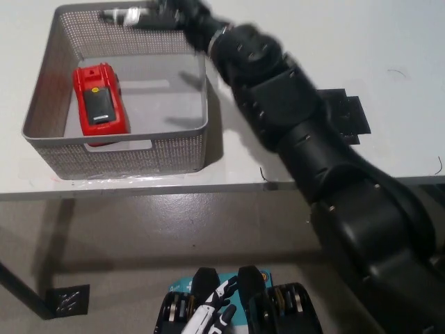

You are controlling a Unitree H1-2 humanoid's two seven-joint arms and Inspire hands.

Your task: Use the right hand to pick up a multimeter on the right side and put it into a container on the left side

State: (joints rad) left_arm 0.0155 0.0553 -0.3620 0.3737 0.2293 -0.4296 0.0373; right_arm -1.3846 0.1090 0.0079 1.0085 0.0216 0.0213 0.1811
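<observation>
The red multimeter (99, 104) lies flat inside the grey mesh container (142, 154), against its left wall, with a black panel facing up. My black right hand (161, 14) hovers over the container's far rim, blurred, with its fingers spread toward the left and nothing in them. It is well clear of the multimeter. The black arm runs diagonally from the bottom right across the table. My white left hand (210, 314) rests low at the bottom of the head view, below the table edge.
A black square mat (352, 113) lies on the white table (334, 42) to the right, partly covered by my arm. The table's front edge (139, 189) runs just below the container. A black marker patch (68, 300) sits on the floor.
</observation>
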